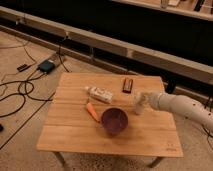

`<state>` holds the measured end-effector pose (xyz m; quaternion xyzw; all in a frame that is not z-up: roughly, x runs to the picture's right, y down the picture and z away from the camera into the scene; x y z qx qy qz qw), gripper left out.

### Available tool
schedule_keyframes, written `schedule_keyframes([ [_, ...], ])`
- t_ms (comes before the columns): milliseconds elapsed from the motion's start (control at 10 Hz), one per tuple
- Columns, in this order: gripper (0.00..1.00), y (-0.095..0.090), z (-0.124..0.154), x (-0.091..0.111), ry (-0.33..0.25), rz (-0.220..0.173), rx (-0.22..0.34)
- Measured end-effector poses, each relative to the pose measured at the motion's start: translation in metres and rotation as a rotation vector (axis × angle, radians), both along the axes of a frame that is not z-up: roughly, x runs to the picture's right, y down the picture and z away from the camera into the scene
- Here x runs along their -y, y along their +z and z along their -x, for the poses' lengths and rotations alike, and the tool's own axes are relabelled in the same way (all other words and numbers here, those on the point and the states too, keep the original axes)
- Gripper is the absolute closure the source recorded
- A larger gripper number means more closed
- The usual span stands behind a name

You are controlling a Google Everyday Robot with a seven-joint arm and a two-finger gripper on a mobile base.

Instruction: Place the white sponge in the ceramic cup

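Note:
The ceramic cup (138, 107) is a small white cup standing on the right half of the wooden table (75, 132). My gripper (142, 98) comes in from the right on a white arm (180, 106) and hangs directly over the cup's mouth. It is shut on a pale cream lump, the white sponge (140, 96), which sits just above the cup's rim. The sponge's lower part merges with the cup, so I cannot tell whether they touch.
A dark purple bowl (114, 120) stands left of the cup, with an orange carrot-like piece (92, 111) beside it. A white labelled tube (99, 94) and a dark bar (128, 85) lie further back. Cables and a box (46, 66) are on the floor at left.

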<state>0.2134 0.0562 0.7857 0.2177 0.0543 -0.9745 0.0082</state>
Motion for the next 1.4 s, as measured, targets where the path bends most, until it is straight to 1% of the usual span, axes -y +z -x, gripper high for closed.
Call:
schedule_keyframes([
  [600,1.00,0.000,0.009,-0.001,0.021,0.024,0.043],
  [700,0.93,0.000,0.010,-0.002,0.022,0.029,0.047],
  [900,0.73,0.001,0.011,-0.002,0.026,0.036,0.049],
  [1000,0.61,0.001,0.011,-0.002,0.028,0.040,0.049],
  [1200,0.42,0.002,0.011,-0.002,0.029,0.043,0.048],
  [1300,0.28,0.003,0.010,-0.003,0.029,0.045,0.047],
  [1400,0.21,0.003,0.010,-0.004,0.030,0.047,0.046],
])
